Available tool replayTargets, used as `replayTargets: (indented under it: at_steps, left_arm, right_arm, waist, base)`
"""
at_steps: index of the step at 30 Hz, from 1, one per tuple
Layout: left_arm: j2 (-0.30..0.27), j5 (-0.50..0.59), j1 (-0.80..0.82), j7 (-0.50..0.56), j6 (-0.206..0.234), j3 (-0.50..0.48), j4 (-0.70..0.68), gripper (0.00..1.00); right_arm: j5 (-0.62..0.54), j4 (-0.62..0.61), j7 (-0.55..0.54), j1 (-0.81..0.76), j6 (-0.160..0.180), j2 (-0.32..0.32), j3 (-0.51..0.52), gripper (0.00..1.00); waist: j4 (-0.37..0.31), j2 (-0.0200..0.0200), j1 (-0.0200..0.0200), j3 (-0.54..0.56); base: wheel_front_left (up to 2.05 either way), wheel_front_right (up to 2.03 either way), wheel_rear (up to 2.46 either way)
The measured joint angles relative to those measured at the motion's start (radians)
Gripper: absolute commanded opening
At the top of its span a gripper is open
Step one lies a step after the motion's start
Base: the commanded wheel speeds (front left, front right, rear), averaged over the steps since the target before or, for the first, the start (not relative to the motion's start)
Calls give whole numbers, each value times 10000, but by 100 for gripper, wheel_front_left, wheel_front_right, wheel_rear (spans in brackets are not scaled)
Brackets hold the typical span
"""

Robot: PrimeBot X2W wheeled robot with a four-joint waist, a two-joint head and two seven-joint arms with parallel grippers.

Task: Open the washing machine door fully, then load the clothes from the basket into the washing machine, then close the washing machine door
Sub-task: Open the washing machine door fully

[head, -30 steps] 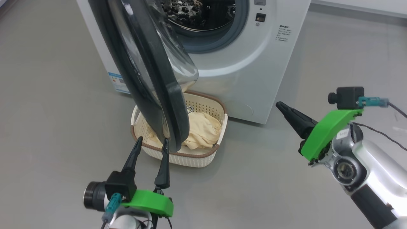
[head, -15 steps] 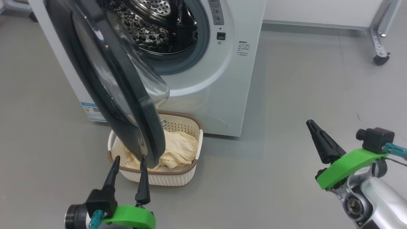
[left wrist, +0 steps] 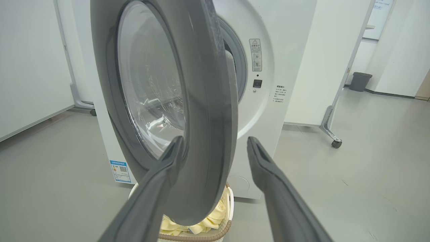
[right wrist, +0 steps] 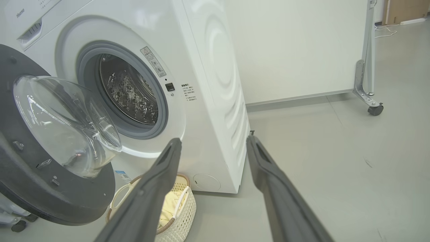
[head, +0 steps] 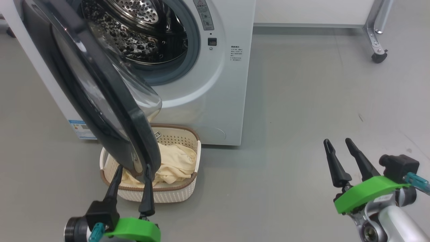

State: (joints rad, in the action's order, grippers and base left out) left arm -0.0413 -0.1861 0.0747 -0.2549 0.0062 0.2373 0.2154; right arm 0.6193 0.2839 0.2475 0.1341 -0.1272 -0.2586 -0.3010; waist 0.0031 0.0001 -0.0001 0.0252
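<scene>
step: opening the door [head: 100, 97]; it stands about halfway out from the machine [head: 215, 101], edge-on to the robot, not yet swung fully back.
left claw [head: 131, 173]: wide, holding nothing; its two fingers straddle the door's lower rim, one on the glass side and one on the outer side. Whether either touches the rim I cannot tell.
right claw [head: 337, 144]: fingers spread, empty, hovering above bare floor [head: 302, 101] well to the right of the machine.
door place: hinged at the machine's left, hanging over the basket [head: 174, 193] and hiding much of it from above.
basket place: on the floor against the foot of the machine's front, below the drum [head: 134, 30] mouth.
clothes [head: 176, 163]: heaped in the basket, none in the drum as far as can be seen.
next move, judged: push the rim further leftward until the door clears the basket, keeping the fingers from slipping off the curved edge; only then is the basket reachable.
count: one machine, one door, one basket, two claws; the clothes are a single yellow heap, number of pieces not tellable.
</scene>
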Motion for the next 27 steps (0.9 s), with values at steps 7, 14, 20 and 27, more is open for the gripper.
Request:
replayTargets:
  at_steps: [7,14,20,27]
  left_arm:
    - [-2,0,-153,0,-59,-125,-29,100]
    - [-2,2,-160,0,-65,-136,-29,100]
    - [-2,2,-155,0,-63,-136,-25,100]
    - [-2,2,-151,0,-63,-134,-21,100]
  right_arm:
    - [-949,-339,6,-82,0,405,573,100]
    - [-1214,-504,23,-174,2,510,748,100]
    - [-1369,-510,27,-271,0,558,746,100]
    - [-1419,-487,35,-271,0,558,732,100]
  waist:
    - [-146,0,0,-36]
    - [-112,-1,0,-126]
    - [-82,-1,0,-153]
    - [-62,-1,0,-143]
  base:
    - [0,0,0]
    - [0,0,0]
    - [0,0,0]
    - [0,0,0]
